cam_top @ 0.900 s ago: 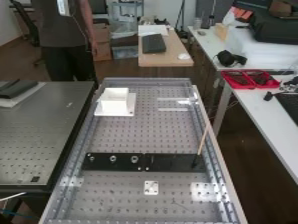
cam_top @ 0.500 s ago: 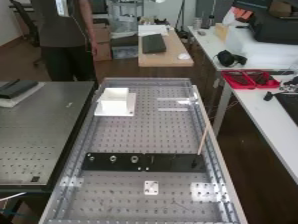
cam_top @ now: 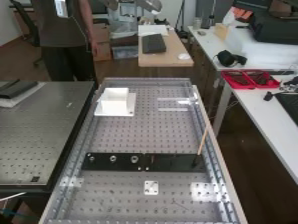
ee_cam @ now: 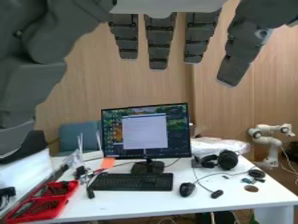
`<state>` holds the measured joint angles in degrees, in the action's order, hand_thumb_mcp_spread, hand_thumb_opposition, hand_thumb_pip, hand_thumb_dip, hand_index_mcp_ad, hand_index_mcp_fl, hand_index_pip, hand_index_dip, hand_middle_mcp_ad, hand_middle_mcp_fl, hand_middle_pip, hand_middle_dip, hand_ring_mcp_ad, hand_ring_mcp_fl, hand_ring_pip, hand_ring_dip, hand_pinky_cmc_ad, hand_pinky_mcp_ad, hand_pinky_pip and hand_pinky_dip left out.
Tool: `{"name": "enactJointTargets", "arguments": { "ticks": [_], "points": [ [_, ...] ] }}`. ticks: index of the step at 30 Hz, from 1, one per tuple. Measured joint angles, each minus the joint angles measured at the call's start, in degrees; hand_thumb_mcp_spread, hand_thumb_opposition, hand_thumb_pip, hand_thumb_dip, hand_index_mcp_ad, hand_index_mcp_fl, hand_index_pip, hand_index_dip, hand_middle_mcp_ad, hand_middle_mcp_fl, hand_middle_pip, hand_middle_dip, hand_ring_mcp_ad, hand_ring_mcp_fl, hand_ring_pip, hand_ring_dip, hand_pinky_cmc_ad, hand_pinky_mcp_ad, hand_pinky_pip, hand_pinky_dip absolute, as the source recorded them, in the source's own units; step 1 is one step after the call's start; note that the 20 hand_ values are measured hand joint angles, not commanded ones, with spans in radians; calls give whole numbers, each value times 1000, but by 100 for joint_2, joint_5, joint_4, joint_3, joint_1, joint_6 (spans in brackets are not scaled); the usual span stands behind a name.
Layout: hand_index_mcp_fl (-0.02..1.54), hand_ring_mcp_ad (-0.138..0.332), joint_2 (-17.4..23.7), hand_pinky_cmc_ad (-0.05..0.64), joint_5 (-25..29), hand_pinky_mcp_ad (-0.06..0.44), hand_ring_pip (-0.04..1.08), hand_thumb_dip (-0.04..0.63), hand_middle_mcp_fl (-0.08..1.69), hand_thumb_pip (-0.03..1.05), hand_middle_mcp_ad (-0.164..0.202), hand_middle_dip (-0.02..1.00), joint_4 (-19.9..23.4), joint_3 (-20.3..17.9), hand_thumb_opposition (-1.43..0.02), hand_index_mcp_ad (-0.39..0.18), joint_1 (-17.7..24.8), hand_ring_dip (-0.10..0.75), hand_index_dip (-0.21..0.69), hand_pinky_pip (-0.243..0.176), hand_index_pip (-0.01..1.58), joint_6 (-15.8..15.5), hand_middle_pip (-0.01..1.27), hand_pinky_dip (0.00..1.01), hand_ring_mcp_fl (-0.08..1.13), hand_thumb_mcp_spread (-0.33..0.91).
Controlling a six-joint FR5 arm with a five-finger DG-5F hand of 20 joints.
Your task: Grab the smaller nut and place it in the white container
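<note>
Surface (cam_top: 130, 137) ran away from me, black strip (cam_top: 173, 162) lying across it. Hand (ee_cam: 159, 42) was well apart from the strip, fingers straight and spread, nothing between them, aimed out toward the monitor (ee_cam: 177, 132). White container (cam_top: 116, 104) sat beyond the strip, toward the surface's far end. Smaller nut (cam_top: 92, 158), my pick: outermost in the row, on the strip's left end in the high view. Key relation: nut lay off the fingers' line, so the hand needed to turn and tip down over that end. Exact bearing: couldn't tell.
</note>
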<state>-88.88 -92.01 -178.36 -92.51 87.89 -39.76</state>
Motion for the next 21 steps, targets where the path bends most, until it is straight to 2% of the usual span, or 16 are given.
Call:
{"name": "enactJointTargets", "arguments": {
  "ticks": [4,6,9,15,18,21],
  "points": [
    [23,154,-2,480,-8,344,79,40,37,318,63,279,21,-41,-698,-54,-10,113,278,-119,68,5,122,459,3,248],
    [23,152,-4,482,-13,342,79,38,37,328,75,284,30,-55,-695,-58,-14,113,278,-120,68,6,122,456,3,244],
    [23,154,-4,494,-23,361,84,37,37,328,75,284,66,-89,-709,-58,-21,120,278,-124,68,1,124,475,3,250],
    [23,157,-21,499,-94,361,84,38,37,328,75,284,184,-202,-709,-58,-47,120,281,-124,70,-52,124,506,3,250],
    [23,157,-44,499,-165,363,87,37,40,384,75,284,222,-246,-709,-58,-65,120,281,-124,66,-34,124,503,3,250],
    [23,157,-60,494,-252,363,87,49,40,387,75,284,328,-315,-709,-58,-94,120,281,-124,68,-24,124,518,3,250]
  ]
}}
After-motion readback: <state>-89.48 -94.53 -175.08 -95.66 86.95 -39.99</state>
